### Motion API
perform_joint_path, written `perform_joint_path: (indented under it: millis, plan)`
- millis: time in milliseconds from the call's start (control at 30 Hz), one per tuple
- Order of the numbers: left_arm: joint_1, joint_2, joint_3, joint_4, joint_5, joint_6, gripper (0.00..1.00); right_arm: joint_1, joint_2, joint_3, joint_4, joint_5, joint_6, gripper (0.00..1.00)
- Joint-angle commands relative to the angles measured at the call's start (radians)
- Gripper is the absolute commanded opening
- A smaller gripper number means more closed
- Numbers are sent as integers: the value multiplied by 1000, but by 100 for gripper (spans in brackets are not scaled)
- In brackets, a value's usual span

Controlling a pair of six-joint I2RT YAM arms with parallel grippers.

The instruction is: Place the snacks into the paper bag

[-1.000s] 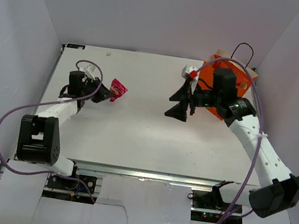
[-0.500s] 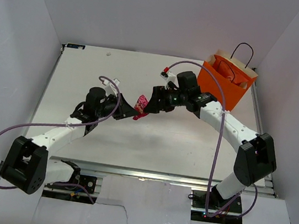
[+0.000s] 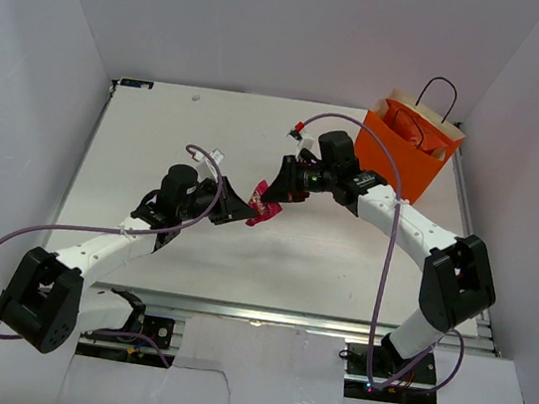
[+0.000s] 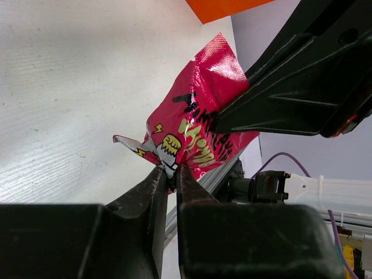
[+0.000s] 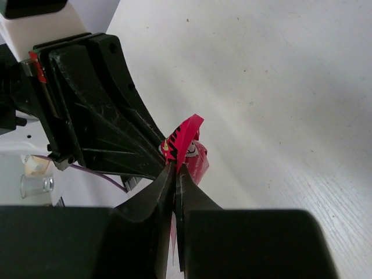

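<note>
Both left fingers (image 4: 142, 196) and right fingers (image 5: 154, 196) pinch the pink wrapper (image 4: 195, 113), partly hidden overhead.

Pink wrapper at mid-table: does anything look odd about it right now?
Yes. The pink wrapper is pinched by both at once: left gripper on one edge, right gripper on another, bending it between them. The paper bag stands upright, apart.
</note>
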Motion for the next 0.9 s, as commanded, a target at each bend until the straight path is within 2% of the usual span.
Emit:
perform_joint_path:
  millis: [0, 33, 67, 133, 167, 267, 300, 333, 367, 400, 533, 600, 633, 800, 867]
  plan:
    - [-5, -31, 25, 60, -8, -10, 11, 6, -16, -8, 44, -86, -8, 8]
    - [-5, -32, 27, 61, -6, -12, 14, 2, -18, -5, 44, -98, -20, 8]
    - [-5, -34, 30, 63, -3, -14, 33, -3, -21, 10, 43, -122, -66, 8]
    - [-5, -54, 31, 63, -5, -17, 53, -34, -25, 35, 37, -208, -132, 8]
    - [-5, -63, 33, 63, -14, -9, 67, -47, -27, 55, 21, -234, -225, 8]
    - [-5, -123, 42, 63, -29, 37, 79, -109, -45, 148, -75, -294, -368, 8]
    - [-5, -139, 47, 61, -45, 52, 88, -144, -60, 202, -133, -290, -467, 8]
    - [-5, -156, 48, 60, -54, 65, 89, -161, -71, 231, -163, -281, -520, 8]
    - [-5, -190, 51, 55, -63, 98, 98, -202, -96, 259, -184, -274, -563, 8]
    - [-5, -207, 53, 52, -78, 115, 98, -222, -108, 283, -209, -253, -628, 8]
    - [-3, -265, 77, -55, -149, 206, 98, -353, -171, 461, -209, -157, -703, 8]
    - [-3, -282, 88, -130, -167, 236, 98, -423, -186, 524, -204, -63, -701, 8]
    - [-3, -288, 90, -144, -178, 258, 98, -445, -191, 570, -194, 53, -680, 8]
    - [-3, -350, 45, -166, -210, 270, 98, -609, -206, 586, -114, 339, -592, 8]
    - [-3, -365, 31, -163, -213, 267, 98, -656, -200, 568, -112, 342, -585, 8]
